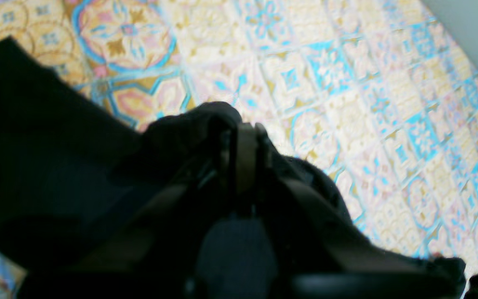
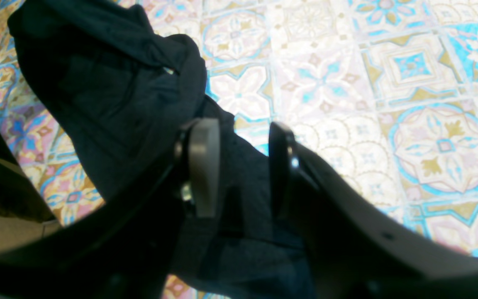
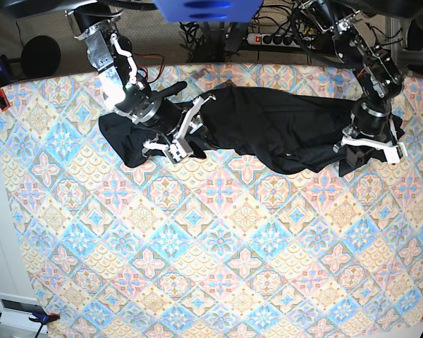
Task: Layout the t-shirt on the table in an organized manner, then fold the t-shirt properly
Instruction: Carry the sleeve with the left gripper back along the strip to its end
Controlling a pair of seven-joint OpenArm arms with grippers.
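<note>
My left end effector [image 3: 354, 145] is clenched on one end of the t-shirt [image 3: 268, 127], which lies bunched along the far edge of the surface [image 3: 218, 267], its long axis running across between my arms. My right end effector [image 2: 239, 166] is released, fingers straddling the other end's fabric, so that arm looks nearer to take the next grip.

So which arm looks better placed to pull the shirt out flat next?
Probably the left: its gripper is already shut on the t-shirt at one end, so it could tug outward. The right gripper's jaws stand open over the other end, gripping nothing.
</note>
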